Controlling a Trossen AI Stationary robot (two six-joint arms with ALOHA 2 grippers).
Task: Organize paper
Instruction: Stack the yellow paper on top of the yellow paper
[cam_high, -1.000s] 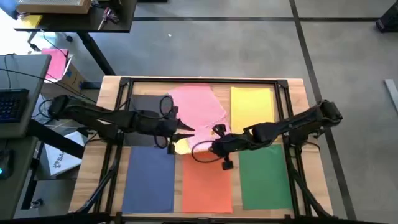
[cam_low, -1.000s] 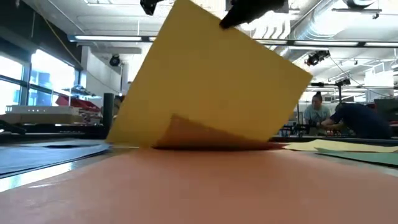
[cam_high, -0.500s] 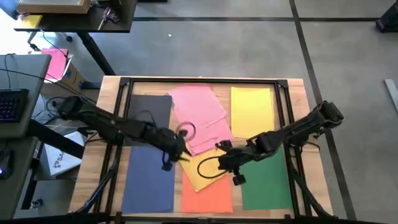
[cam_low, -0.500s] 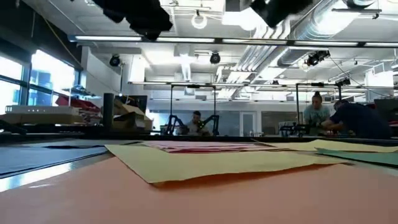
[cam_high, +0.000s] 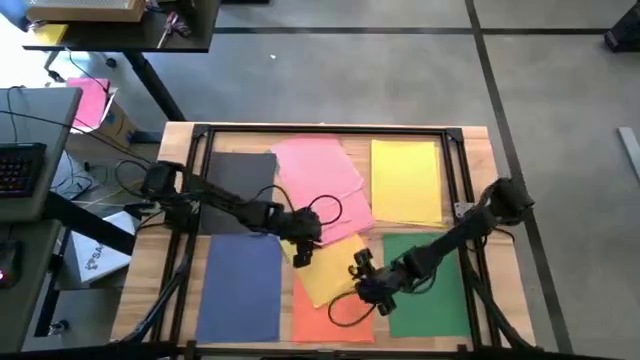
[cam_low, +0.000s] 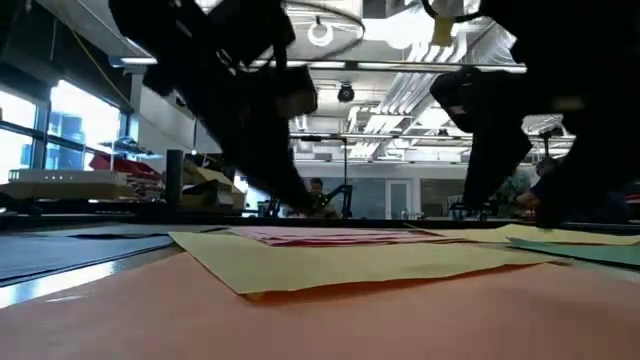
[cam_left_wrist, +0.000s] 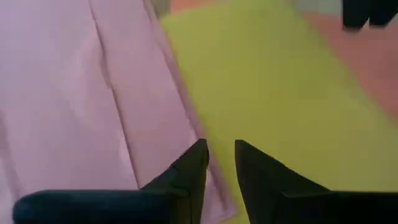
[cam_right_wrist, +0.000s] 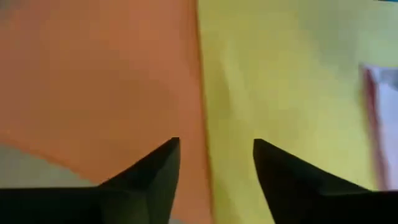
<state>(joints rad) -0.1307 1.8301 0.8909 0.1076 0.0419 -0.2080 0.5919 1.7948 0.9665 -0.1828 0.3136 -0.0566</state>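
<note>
Yellow sheet (cam_high: 325, 268) lies skewed mid-table, overlapping the top of the orange sheet (cam_high: 335, 312) and tucked against the pink sheet (cam_high: 318, 180); a second yellow sheet (cam_high: 405, 180), green sheet (cam_high: 428, 285), blue sheet (cam_high: 240, 285) and dark grey sheet (cam_high: 238, 185) lie flat around them on the wooden table (cam_high: 478, 140). Left gripper (cam_left_wrist: 221, 163) hangs low over the pink/yellow border, fingers a narrow gap apart, grasping nothing. Right gripper (cam_right_wrist: 216, 163) hangs over the orange/yellow edge, fingers spread wide, released.
</note>
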